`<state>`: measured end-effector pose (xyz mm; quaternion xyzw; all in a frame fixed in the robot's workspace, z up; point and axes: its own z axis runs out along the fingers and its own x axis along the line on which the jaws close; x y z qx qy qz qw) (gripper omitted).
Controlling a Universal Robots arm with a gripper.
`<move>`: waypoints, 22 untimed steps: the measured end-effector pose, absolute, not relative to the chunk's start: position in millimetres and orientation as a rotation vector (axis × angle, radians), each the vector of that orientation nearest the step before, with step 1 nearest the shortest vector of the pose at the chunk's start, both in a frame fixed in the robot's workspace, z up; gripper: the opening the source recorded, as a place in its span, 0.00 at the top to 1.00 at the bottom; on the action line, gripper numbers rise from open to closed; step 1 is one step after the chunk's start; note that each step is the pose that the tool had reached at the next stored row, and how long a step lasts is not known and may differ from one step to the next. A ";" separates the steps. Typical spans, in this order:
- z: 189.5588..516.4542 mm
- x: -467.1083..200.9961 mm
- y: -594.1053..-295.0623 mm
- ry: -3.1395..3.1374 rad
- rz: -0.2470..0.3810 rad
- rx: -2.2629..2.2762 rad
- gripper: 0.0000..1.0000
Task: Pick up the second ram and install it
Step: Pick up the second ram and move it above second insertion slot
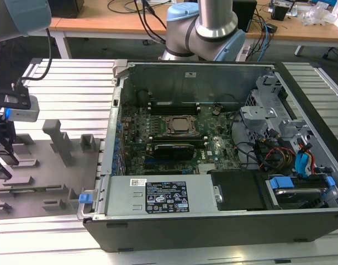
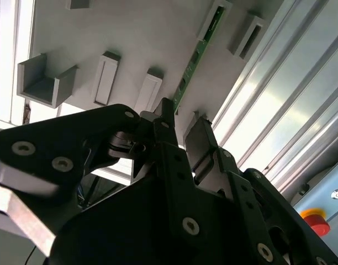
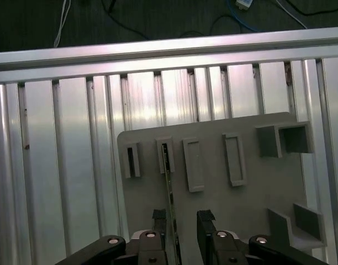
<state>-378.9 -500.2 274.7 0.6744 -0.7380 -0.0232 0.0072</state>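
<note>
- Your end effector [image 3: 181, 218] hangs over the grey holder plate [image 3: 241, 204] with its fingers spread, pinching nothing.
- The second ram [image 3: 168, 176] stands on edge in a slot of that plate. Its near end reaches into the gap, close beside one finger [image 3: 159, 222].
- The plate lies on the ribbed aluminium worktop [image 3: 64, 165], to the exterior view's left of the open computer case [image 1: 213, 234].
</note>
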 end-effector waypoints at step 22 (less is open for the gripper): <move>248.7 -379.0 -500.3 -2.308 -0.073 2.109 0.64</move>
